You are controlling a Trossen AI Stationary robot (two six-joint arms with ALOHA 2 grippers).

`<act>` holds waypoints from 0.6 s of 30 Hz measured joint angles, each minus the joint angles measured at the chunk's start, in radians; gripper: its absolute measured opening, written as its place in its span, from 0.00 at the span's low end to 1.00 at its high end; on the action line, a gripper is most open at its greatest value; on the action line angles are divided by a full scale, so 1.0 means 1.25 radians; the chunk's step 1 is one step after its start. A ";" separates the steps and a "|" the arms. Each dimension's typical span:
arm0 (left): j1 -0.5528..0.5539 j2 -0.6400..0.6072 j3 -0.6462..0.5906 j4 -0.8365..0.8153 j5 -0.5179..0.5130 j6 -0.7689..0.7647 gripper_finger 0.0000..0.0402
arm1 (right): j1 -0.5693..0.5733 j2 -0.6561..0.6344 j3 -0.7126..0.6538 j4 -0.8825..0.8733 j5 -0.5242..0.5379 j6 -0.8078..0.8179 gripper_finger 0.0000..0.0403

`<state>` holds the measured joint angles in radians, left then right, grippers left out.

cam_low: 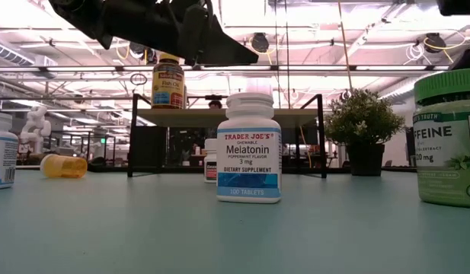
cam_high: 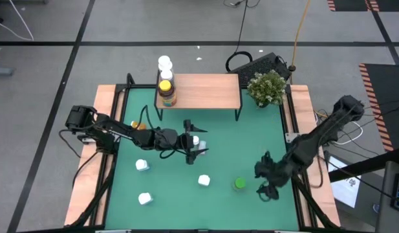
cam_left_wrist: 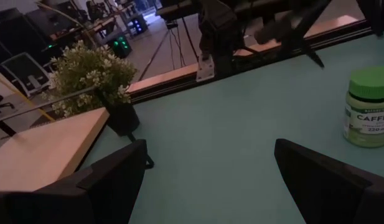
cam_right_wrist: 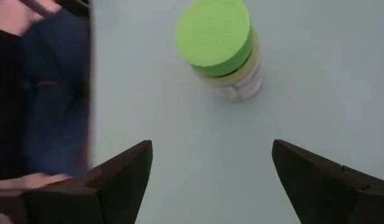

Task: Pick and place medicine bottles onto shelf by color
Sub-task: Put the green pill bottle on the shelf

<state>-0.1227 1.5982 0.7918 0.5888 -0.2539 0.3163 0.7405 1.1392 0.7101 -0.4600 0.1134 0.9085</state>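
- On the shelf, far-left end: amber fish-oil bottle plus two white bottles behind it; rest of top bare.
- Left gripper mid-table, fingers apart, hovering well above the table; nothing clamped.
- Right gripper at near-right of table, fingers spread wide, empty, just beside the green-lidded caffeine jar, which stands upright on the table.
- Loose on the green table: orange bottle lying on its side at left, white melatonin bottle upright, two more white ones near-left.
- Step, my read: approach phase, right arm lining up on green jar, left holding still above the table.
- Next move needs: right gripper brought forward and down so jaws straddle the jar below its lid, then close; then carry it to a bare shelf spot apart from the amber and white ones.
- Potted plant sits by shelf's right end; avoid it on the carry.
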 joint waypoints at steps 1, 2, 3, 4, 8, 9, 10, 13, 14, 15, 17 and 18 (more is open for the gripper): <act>-0.002 0.000 0.000 0.000 0.000 0.000 0.89 | 0.012 0.023 -0.007 0.019 0.036 -0.021 0.80; -0.003 0.000 0.000 0.000 0.000 0.001 0.89 | 0.021 0.045 -0.017 0.050 0.072 -0.053 0.80; -0.004 0.000 0.000 0.000 0.000 0.005 0.89 | 0.028 0.068 -0.030 0.093 0.110 -0.095 0.80; -0.004 0.000 0.000 0.002 0.001 0.011 0.89 | 0.034 0.088 -0.046 0.136 0.142 -0.131 0.80; -0.004 0.000 0.000 0.010 0.005 0.027 0.89 | 0.038 0.153 -0.116 0.295 0.203 -0.184 0.80; -0.004 0.000 0.000 0.011 0.005 0.031 0.89 | 0.037 0.164 -0.133 0.329 0.208 -0.189 0.80; -0.002 0.000 0.000 0.012 0.005 0.034 0.89 | 0.036 0.173 -0.150 0.368 0.220 -0.194 0.80; 0.003 0.000 0.000 0.012 0.005 0.039 0.89 | 0.031 0.198 -0.204 0.519 0.224 -0.230 0.80; 0.006 0.000 0.000 0.012 0.005 0.036 0.89 | 0.030 0.204 -0.224 0.584 0.224 -0.253 0.80; 0.008 0.000 0.000 0.012 0.005 0.034 0.89 | 0.029 0.214 -0.247 0.660 0.224 -0.279 0.80; 0.010 0.000 0.000 0.012 0.005 0.032 0.89 | 0.023 0.240 -0.293 0.802 0.225 -0.326 0.80; 0.010 0.000 0.000 0.011 0.004 0.032 0.89 | 0.020 0.258 -0.315 0.867 0.227 -0.338 0.80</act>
<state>-0.1104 1.5982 0.7918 0.6022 -0.2485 0.3560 0.7650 1.4616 0.3163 0.6236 0.3975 0.4865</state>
